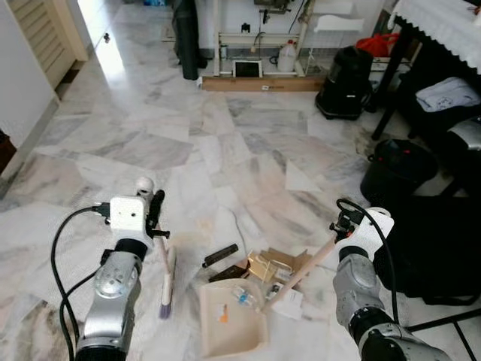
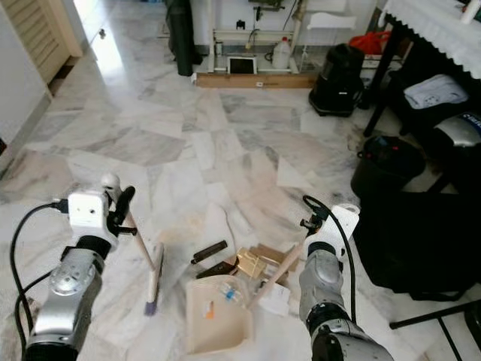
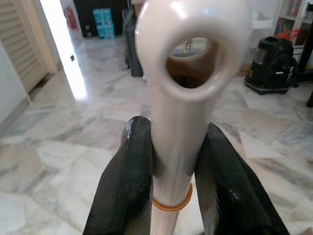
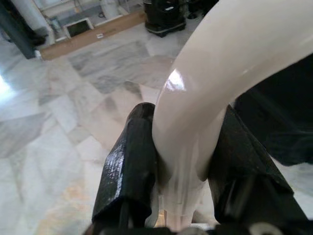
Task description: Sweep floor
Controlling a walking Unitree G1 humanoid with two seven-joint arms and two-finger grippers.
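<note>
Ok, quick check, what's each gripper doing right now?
Left gripper: shut on the brush handle.
Right gripper: shut on the dustpan handle.

Head eyes look down at floor (image 1: 248, 150); wrist cameras close along handles.

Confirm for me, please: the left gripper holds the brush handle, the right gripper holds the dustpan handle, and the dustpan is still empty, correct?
Not quite: the dustpan is not empty; the left eye view shows small scraps inside it. The left gripper does hold the brush, the right gripper the dustpan handle.
</note>
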